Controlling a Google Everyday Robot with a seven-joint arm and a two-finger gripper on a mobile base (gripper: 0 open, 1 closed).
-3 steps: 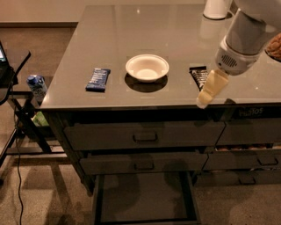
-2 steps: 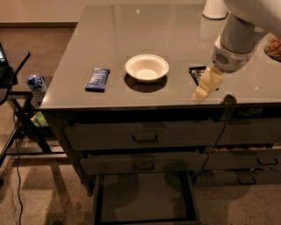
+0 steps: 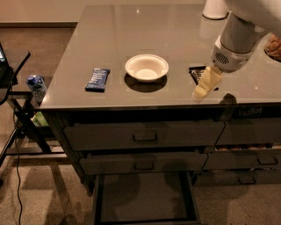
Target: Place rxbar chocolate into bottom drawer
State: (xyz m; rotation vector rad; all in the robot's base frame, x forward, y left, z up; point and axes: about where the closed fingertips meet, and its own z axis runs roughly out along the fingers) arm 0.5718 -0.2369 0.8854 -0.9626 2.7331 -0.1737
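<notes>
The rxbar chocolate [image 3: 195,73], a black-wrapped bar, lies on the grey countertop to the right of the white bowl, and its right part is hidden behind my gripper. My gripper [image 3: 203,86] hangs from the white arm at the upper right, tip pointing down just over the bar's near end, close to the counter's front edge. The bottom drawer [image 3: 145,198] is pulled open below the two handled drawers, and its dark flat inside holds nothing.
A white bowl [image 3: 146,67] sits mid-counter and a blue-wrapped bar [image 3: 97,79] lies to its left. A white cup base [image 3: 214,9] stands at the back right, with snacks [image 3: 274,46] at the right edge. A carton [image 3: 37,87] and stand legs are on the floor at left.
My gripper has shifted slightly left and back along the counter, closer over the black bar. The bar, bowl and drawer have not moved.
</notes>
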